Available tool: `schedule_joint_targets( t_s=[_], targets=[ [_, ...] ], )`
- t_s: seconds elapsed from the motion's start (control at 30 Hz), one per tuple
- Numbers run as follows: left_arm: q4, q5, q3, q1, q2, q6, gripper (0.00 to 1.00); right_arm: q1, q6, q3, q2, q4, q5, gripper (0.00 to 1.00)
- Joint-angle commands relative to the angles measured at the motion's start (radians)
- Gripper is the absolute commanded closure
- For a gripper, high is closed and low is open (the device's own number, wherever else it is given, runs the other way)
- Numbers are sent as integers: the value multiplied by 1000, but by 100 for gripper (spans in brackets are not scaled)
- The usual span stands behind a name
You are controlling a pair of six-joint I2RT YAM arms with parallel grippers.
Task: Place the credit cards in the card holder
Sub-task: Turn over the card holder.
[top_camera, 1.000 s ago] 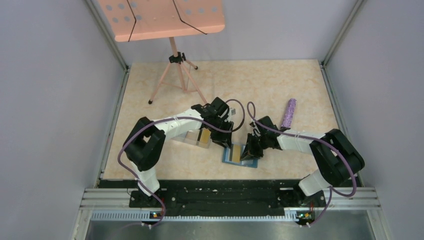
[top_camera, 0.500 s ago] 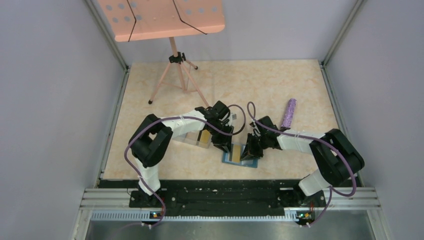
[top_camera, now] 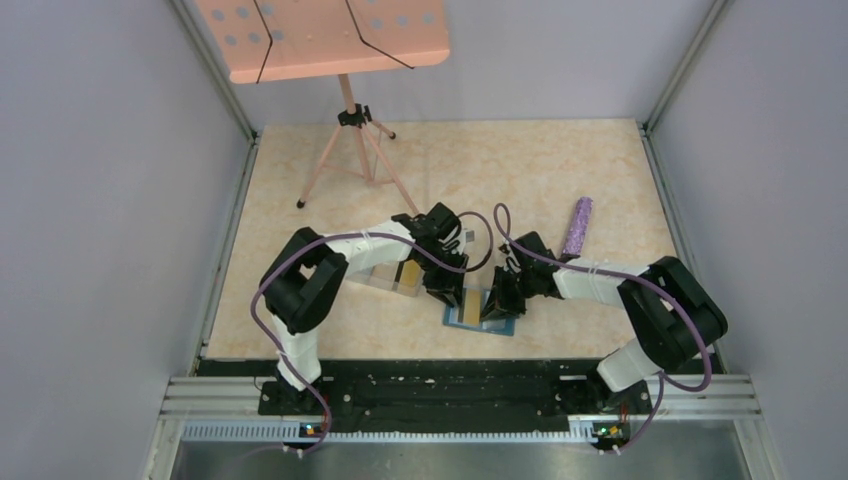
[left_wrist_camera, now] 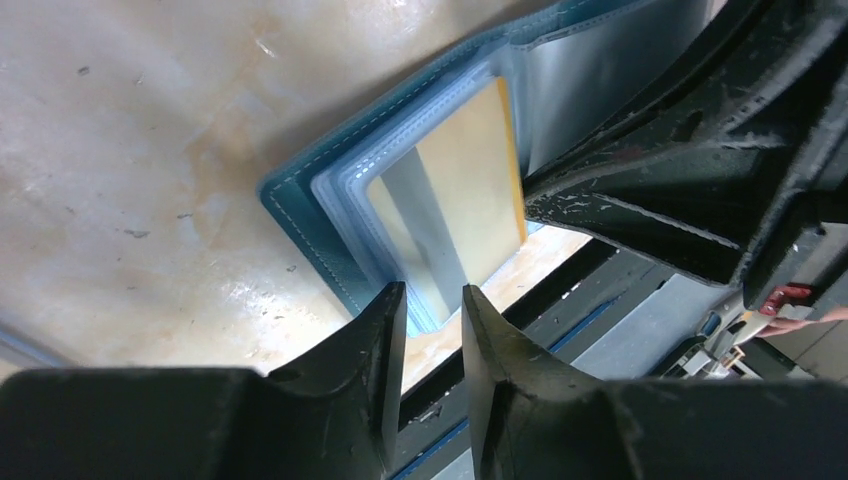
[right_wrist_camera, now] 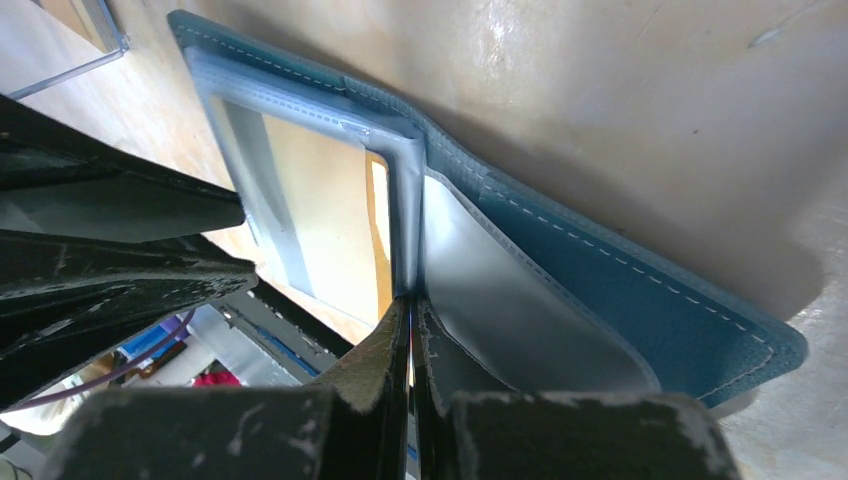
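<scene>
The teal card holder (top_camera: 497,326) lies open on the surface (top_camera: 520,170), near its front edge, between the two claws. A yellow-gold credit card (left_wrist_camera: 455,195) with a grey stripe sits inside one of its clear sleeves. The left claw (left_wrist_camera: 433,292) hangs over the card's near end, its jaws parted by a narrow gap with nothing seen between them. Whether its tips touch the card cannot be told. The right claw (right_wrist_camera: 411,305) is clenched, its tips at the holder's inner fold just beside the sleeved card. Whether a sleeve edge is nipped between them cannot be told. A clear plastic box (top_camera: 385,277) holding another gold card (top_camera: 410,272) stands just left of the holder.
</scene>
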Motion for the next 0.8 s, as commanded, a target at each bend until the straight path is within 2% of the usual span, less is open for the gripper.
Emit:
schedule_joint_targets(
  t_s=[0.0,0.1,0.17,0.27,0.37,0.5,0.77],
  targets=[
    [29,54,25,-9,40,21,70,18,-3,15,23,12,51,100],
    [23,50,33,-14,40,28,78,18,0,15,26,15,49,100],
    [17,48,42,-16,32,31,90,18,2,16,27,17,48,100],
    [20,55,46,-17,12,28,94,18,5,21,27,17,47,100],
    [35,73,46,-18,-4,19,93,19,4,26,28,15,43,100],
    [50,92,43,-18,-17,7,80,18,5,26,28,14,44,100],
    [96,127,21,-18,-37,-15,77,18,2,22,38,16,45,100]
  ],
)
